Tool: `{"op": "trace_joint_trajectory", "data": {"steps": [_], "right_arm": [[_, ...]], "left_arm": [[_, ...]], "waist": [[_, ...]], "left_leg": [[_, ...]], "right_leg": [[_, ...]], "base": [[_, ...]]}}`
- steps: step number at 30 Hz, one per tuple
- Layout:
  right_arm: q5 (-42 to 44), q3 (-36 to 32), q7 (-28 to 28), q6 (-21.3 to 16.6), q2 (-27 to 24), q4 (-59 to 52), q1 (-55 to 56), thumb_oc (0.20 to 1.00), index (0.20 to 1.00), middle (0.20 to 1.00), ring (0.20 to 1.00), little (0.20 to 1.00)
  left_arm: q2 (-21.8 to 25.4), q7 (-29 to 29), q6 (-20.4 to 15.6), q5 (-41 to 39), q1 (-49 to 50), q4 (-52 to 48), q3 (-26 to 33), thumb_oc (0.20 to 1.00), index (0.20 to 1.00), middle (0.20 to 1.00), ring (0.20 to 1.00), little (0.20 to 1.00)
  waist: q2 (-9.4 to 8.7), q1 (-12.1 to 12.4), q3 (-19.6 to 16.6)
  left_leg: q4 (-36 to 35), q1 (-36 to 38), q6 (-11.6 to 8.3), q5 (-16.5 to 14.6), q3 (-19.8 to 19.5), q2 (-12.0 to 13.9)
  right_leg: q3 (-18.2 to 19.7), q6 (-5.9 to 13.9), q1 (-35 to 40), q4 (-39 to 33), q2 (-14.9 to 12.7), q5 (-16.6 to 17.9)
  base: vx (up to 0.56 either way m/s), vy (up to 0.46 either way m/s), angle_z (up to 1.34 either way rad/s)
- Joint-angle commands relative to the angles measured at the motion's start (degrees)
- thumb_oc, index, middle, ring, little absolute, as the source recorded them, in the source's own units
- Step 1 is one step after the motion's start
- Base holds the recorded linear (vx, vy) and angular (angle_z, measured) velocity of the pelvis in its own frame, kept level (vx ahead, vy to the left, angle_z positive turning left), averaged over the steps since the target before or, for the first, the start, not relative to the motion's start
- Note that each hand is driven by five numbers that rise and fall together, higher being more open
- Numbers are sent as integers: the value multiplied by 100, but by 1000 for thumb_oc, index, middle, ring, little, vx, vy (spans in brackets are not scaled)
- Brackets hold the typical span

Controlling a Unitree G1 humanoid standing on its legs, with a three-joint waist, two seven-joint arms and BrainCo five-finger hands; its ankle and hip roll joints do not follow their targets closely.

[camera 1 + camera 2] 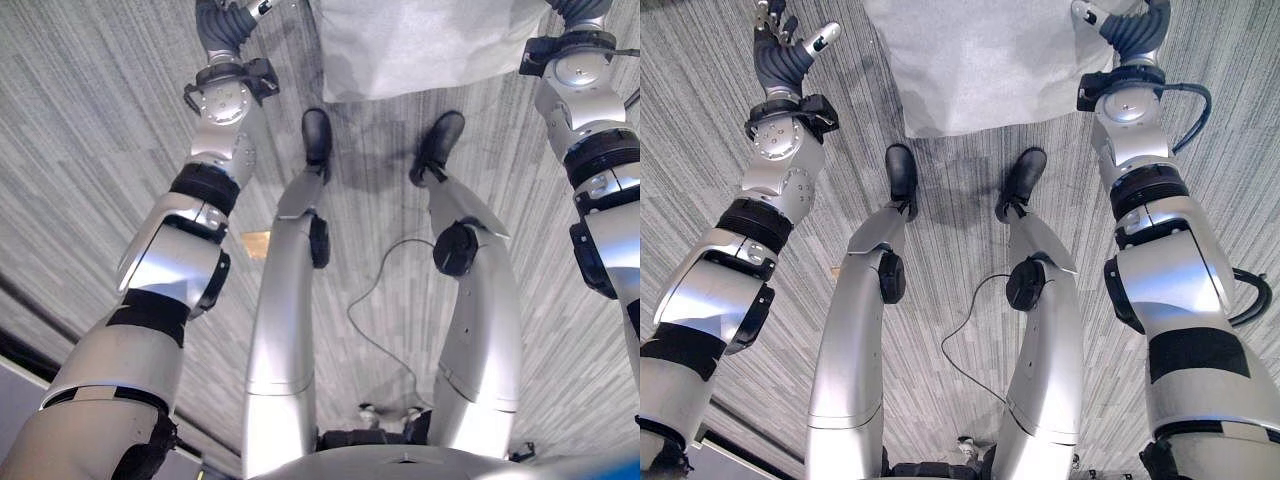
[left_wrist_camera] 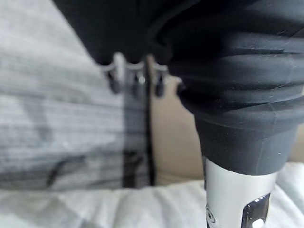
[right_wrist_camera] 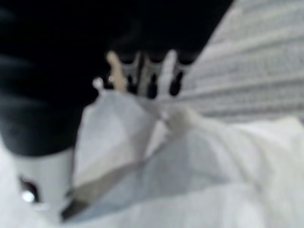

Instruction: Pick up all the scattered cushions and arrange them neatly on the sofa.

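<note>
A pale grey cushion (image 1: 990, 60) lies on the carpet just ahead of the robot's feet. My right hand (image 1: 1120, 25) is at its right corner. In the right wrist view a fold of the cushion (image 3: 190, 171) is drawn up against the spread fingers (image 3: 152, 71), but this hand does not yet grip the fabric. My left hand (image 1: 788, 55) hovers over the carpet a little left of the cushion's left edge, fingers spread and holding nothing. In the left wrist view its straight fingers (image 2: 135, 78) point past the cushion's white cloth (image 2: 118, 209).
Grey striped carpet (image 1: 90, 150) covers the floor all round. A small tan patch (image 1: 256, 243) lies on it beside the left leg. A beige surface (image 2: 171, 142) stands beyond the left hand. A dark edge (image 1: 20, 350) runs along the lower left.
</note>
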Motion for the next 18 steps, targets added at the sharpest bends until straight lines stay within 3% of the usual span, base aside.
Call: {"op": "trace_joint_trajectory", "data": {"steps": [1,7,11,18], "right_arm": [[308,411,20,-180,323,-4,31,1000,1000,1000,1000,1000],[480,702,-6,-219,699,-183,-347,1000,1000,1000,1000,1000],[280,933,-101,-333,1033,-771,-497,1000,1000,1000,1000,1000],[293,968,-138,-516,1490,-1118,-651,1000,1000,1000,1000,1000]], "left_arm": [[-9,56,-140,-250,49,248,120,1000,1000,1000,1000,1000],[-161,269,2,-183,-644,541,-133,1000,1000,1000,1000,1000],[-441,636,-138,233,-1046,214,-280,1000,1000,1000,1000,1000],[-739,523,-252,-240,-1298,244,-288,1000,1000,1000,1000,1000]], "waist": [[27,-41,-285],[51,1,-102],[25,-21,-86],[-51,-148,-221]], "left_leg": [[202,295,-220,-448,-802,-135],[381,295,-213,-565,-827,-163],[363,295,-252,-551,-918,-178],[370,295,-317,-576,-891,-134]], "right_leg": [[330,1014,372,700,-234,-757],[423,1020,371,770,-238,-847],[432,1046,371,720,-162,-836],[477,1027,371,699,-120,-842]], "base": [[39,74,-6],[32,69,-6],[16,39,-6],[14,39,-7]]}}
